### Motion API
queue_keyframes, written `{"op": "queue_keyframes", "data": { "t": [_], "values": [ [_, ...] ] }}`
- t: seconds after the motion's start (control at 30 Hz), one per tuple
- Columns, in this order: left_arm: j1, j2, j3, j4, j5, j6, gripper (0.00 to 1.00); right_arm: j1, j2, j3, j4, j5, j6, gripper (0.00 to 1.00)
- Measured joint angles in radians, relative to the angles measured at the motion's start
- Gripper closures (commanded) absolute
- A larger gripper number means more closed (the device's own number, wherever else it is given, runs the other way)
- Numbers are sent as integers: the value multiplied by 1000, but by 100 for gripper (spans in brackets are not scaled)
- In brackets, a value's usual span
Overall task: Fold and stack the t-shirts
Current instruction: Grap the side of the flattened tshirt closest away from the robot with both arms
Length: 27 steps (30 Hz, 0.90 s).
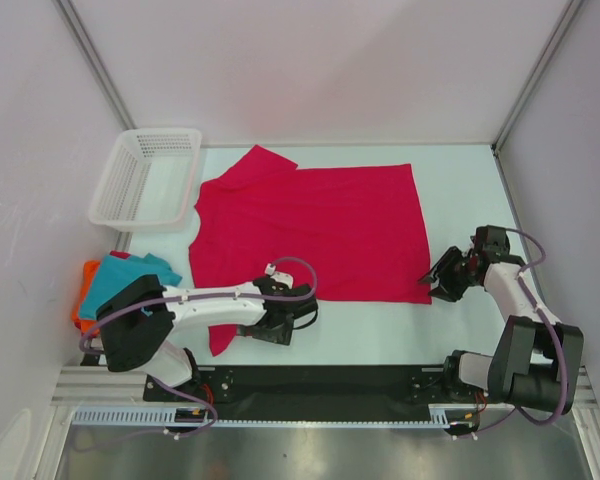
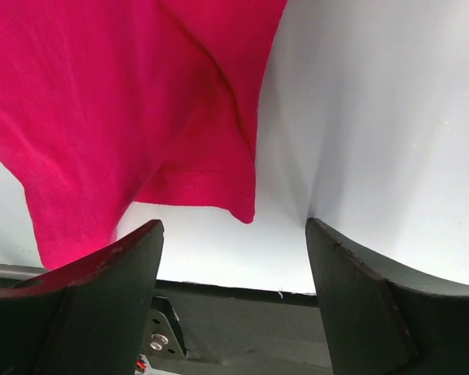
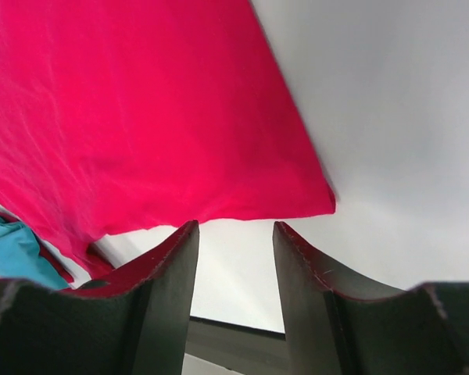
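- Step in hand, as I judge it: the first fold of the large crimson-pink short-sleeved cloth t-shirt [image 1: 310, 230], with both arms lined up along its near side and no cloth gripped yet.
- That shirt lies spread flat over the middle of the white bench [image 1: 460, 190], collar toward the left edge, hem toward the right edge, one sleeve trailing toward the near edge.
- The left fingers [image 2: 102, 281] stand apart with nothing between them, low over the bench, with the stitched corner of the near sleeve just ahead of them.
- The right fingers [image 3: 156, 281] are likewise apart and empty, with the near hem corner just beyond their tips.
- The soft teal t-shirt [image 1: 130, 278] and the orange t-shirt [image 1: 83, 300] sit bunched together at the left edge, unfolded.
- A white plastic mesh basket [image 1: 145, 135] stands at the far-left corner, just beside the crimson-pink shirt's far sleeve.
- Next move, in my view: each arm needs to slide under its bit of cloth, close on both layers, then lift and carry the near side toward the far edge together, so that the fold lands straight.
- Risk: pinching bench instead of cloth, or uneven lifting that leaves a skewed crease.
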Motion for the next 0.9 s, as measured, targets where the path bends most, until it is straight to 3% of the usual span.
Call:
{"op": "queue_keyframes", "data": {
  "t": [0.33, 0.67, 0.9],
  "values": [
    [-1, -40, -37, 38, -2, -5, 24, -56, 35, 0, 10, 19, -27, 49],
    [-1, -89, -88, 100, 4, -23, 44, -65, 26, 0, 5, 55, -27, 49],
    [1, -96, -98, 122, 9, -20, 46, -65, 26, -27, 26, 58, -26, 50]
  ]
}}
